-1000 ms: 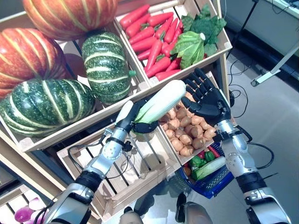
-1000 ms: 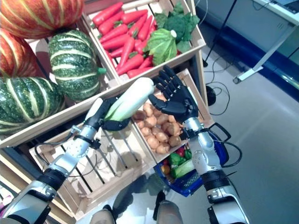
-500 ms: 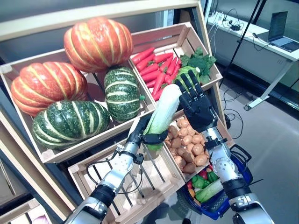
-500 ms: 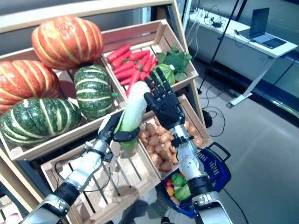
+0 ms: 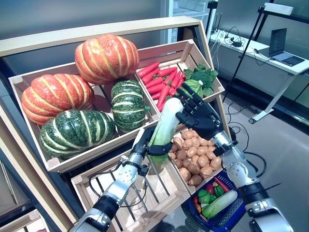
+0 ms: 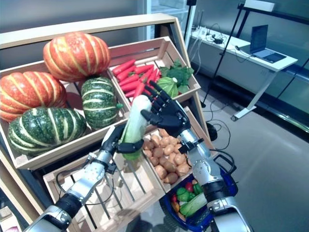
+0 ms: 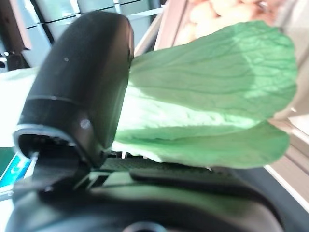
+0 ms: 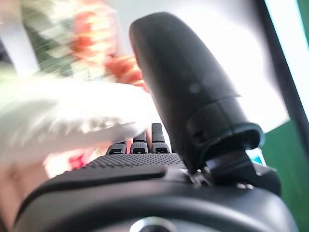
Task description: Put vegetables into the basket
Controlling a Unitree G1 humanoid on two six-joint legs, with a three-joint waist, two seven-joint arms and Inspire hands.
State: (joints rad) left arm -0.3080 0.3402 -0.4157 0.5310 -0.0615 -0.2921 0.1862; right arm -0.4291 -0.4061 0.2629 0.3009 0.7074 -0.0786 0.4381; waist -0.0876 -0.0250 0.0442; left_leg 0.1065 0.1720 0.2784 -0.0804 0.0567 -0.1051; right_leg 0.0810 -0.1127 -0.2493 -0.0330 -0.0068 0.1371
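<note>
My left hand (image 5: 146,145) is shut on the green leafy end of a long napa cabbage (image 5: 167,120), held nearly upright in front of the crates. Its thumb (image 7: 81,94) presses on the cabbage leaf (image 7: 207,101). My right hand (image 5: 201,119) is open with fingers spread, right beside the cabbage's white upper end (image 8: 72,124), thumb close to it. The blue basket (image 5: 237,209) stands on the floor at the lower right, below the right forearm, holding a pale cucumber-like vegetable (image 5: 219,203) and small green and red ones.
A tilted wooden stand holds orange pumpkins (image 5: 106,57), green striped squashes (image 5: 76,131), a crate of carrots (image 5: 161,81) with leafy greens (image 5: 202,77), a potato crate (image 5: 195,157) and a slatted crate (image 5: 140,193). A desk with a laptop (image 5: 280,46) stands at the far right.
The whole picture has shifted as the camera rose. My left hand keeps the cabbage, now more upright. My right hand stays open beside its white end.
</note>
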